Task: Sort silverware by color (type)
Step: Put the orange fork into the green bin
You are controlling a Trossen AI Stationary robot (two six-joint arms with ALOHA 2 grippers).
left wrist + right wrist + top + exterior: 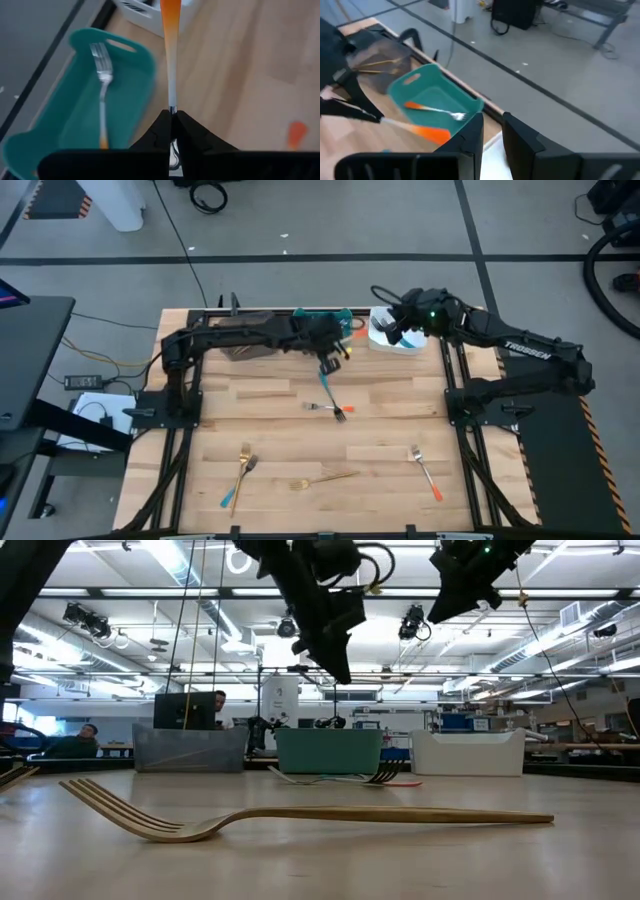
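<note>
My left gripper hovers beside the teal bin, shut on an orange-handled utensil. One orange-handled fork lies inside that teal bin. My right gripper is open and empty above the white bin. Two utensils, one teal-handled and one orange-handled, lie crossed at mid-table. Near the front edge are a gold fork, a gold and a teal-handled one, and an orange-handled fork. The brown bin holds gold pieces. My left gripper pinches the orange-handled utensil between its two fingertips where the pale end of the handle meets the metal neck. The handle sticks straight out beyond the fingers, its orange end farthest away. The utensil is lifted clear of the table.
Three bins stand in a row along the far edge, the brown one mostly under my left arm in the high view. Bare wood lies between the scattered utensils. People sit at desks in the room beyond.
</note>
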